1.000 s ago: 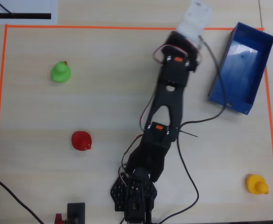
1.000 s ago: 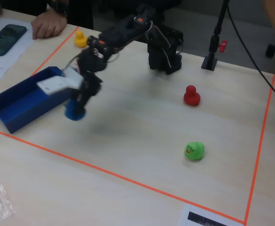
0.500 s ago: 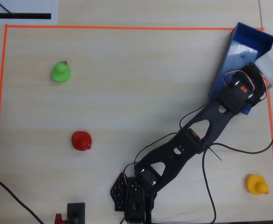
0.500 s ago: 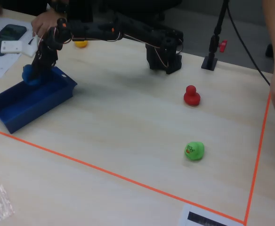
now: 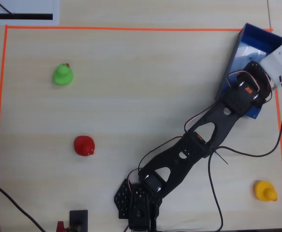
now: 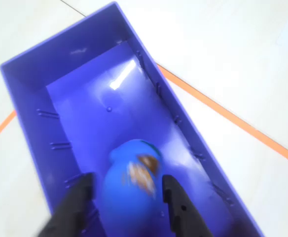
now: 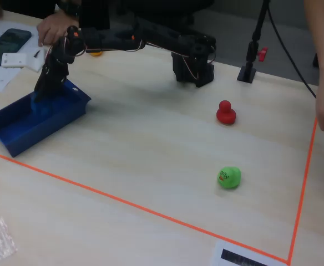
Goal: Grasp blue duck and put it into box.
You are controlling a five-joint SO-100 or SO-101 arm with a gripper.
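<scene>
Blurred blue duck (image 6: 129,180) between claw (image 6: 128,196) fingers, seemingly loose, over box (image 6: 60,89)

In the overhead view, your arm reaches to the box (image 5: 249,34) at upper right. The tabletop (image 5: 131,92) centre lies open. Obstacles sit apart: green duck (image 5: 63,74) upper left, red duck (image 5: 84,145) left-centre, yellow duck (image 5: 265,190) lower right.

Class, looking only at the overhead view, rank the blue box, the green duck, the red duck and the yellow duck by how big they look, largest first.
1. The blue box, clearly the largest, though the arm hides part of it.
2. The green duck, red duck and yellow duck look alike in size; no fair ranking among them.
</scene>
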